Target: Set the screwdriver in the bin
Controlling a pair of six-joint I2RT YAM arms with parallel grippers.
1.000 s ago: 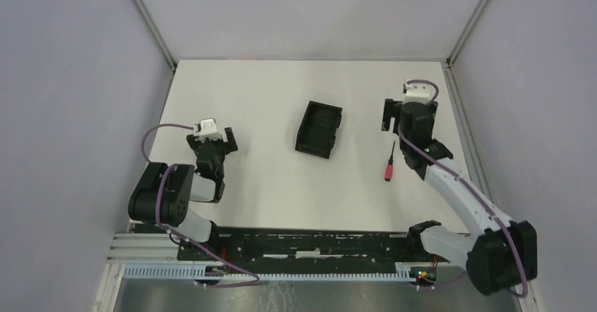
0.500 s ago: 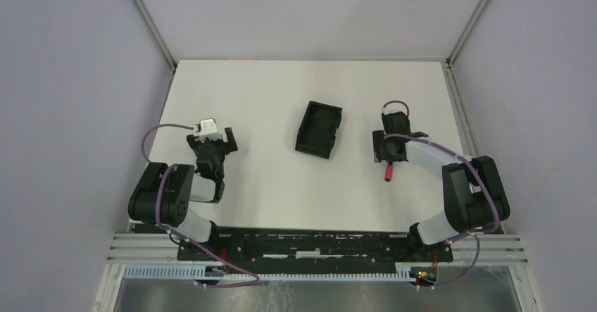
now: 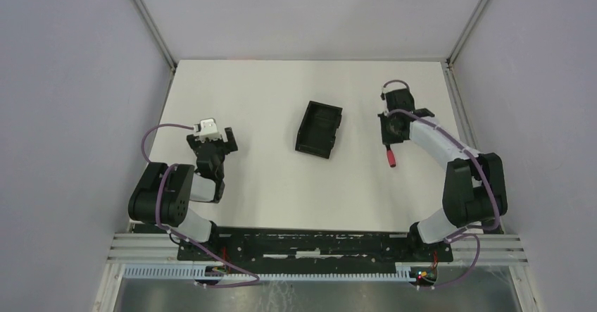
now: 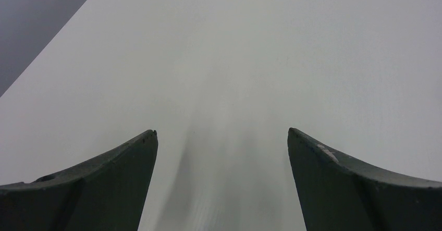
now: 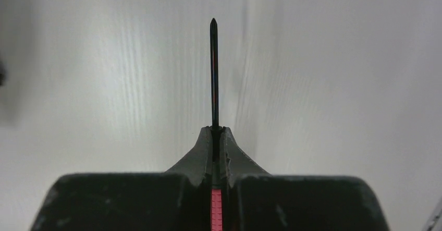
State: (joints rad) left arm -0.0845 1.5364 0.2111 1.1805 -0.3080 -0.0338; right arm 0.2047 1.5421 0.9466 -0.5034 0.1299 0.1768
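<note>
The right gripper (image 5: 218, 132) is pressed together on the screwdriver (image 5: 213, 74), pinching it where the shaft meets the handle. In the right wrist view the thin dark shaft runs straight out from the fingertips to a pointed tip over the white table (image 5: 339, 85). A strip of the red handle shows low in the slit between the fingers (image 5: 198, 158).

From above, the right gripper (image 3: 389, 138) hides the shaft. Only the short red handle of the screwdriver (image 3: 391, 158) shows, pointing toward the near edge. This view also places it to the right of the bin (image 3: 314, 151), apart from it. The bin is black, low-walled and set at a slant. Neither view settles whether the screwdriver is off the table (image 3: 267, 185).

The left gripper (image 3: 210, 141) sits far to the left. Its wrist view shows it (image 4: 221, 134) spread wide with only bare table between its fingers (image 4: 104, 189).
</note>
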